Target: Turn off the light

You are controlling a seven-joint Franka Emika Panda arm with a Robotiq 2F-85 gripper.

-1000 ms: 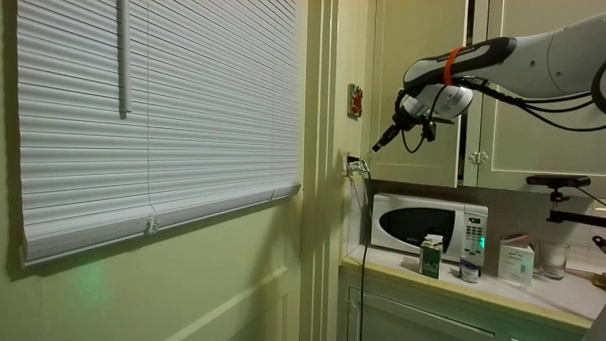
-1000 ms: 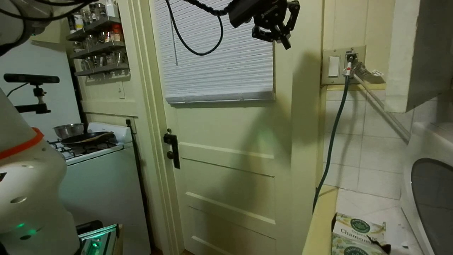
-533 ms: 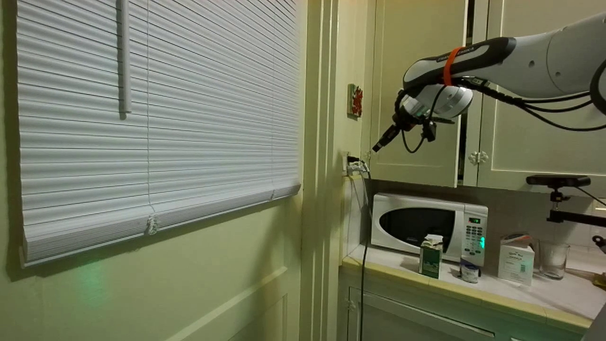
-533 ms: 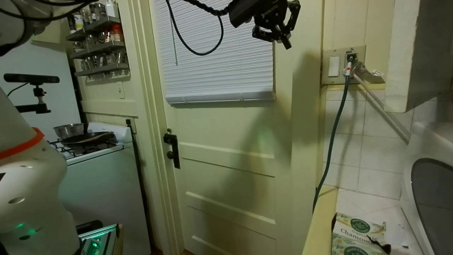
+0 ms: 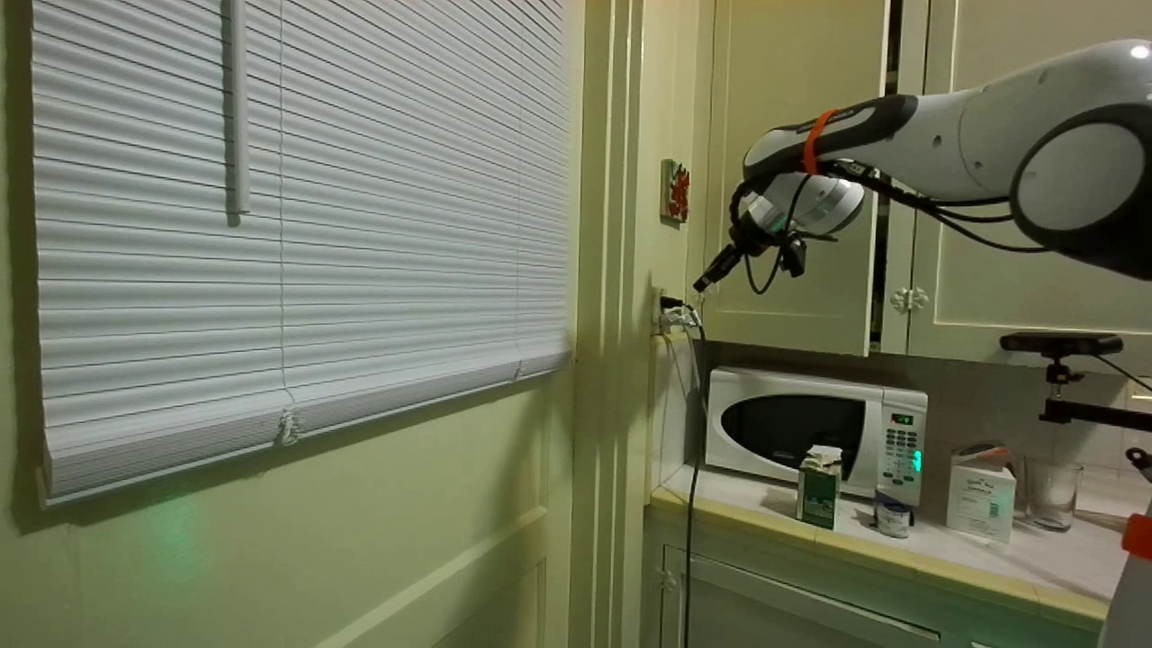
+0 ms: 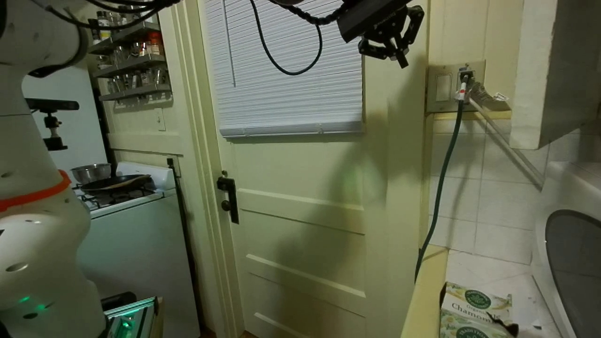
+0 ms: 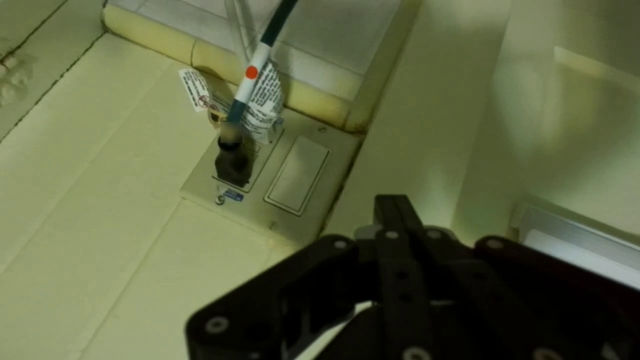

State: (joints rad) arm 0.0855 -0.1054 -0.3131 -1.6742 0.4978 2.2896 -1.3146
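The light (image 7: 125,165) is on, a warm yellowish-white brightness lying over the painted wall (image 7: 150,270) around the wall plate (image 7: 325,195) and over the rest of the room; in that plate sits a broad rocker switch (image 7: 298,175), and I cannot tell which way it is tipped; a black plug (image 7: 234,167) fills part of the outlet (image 7: 261,160) on the plate's other half, with a printed paper tag (image 7: 265,100) just beside it and a dark green cord (image 6: 443,178) dropping below the plate; the gripper (image 7: 397,200) hangs near the wall plate and apart from it, its two fingers narrowed right down and meeting side by side at the tips; in both exterior views its body stands higher than the plate, at the end of the white arm (image 5: 954,144).

In an exterior view the microwave (image 5: 792,423) and a green carton (image 5: 817,495) stand lower than the wall plate and to its right; in both exterior views the door (image 6: 300,169), with its pale blind (image 6: 291,94), is to the left of the plate; in an exterior view the stove (image 6: 136,263) is lower and well to the left of it, while a chamomile box (image 6: 476,305) rests on the counter (image 6: 493,277) below it.
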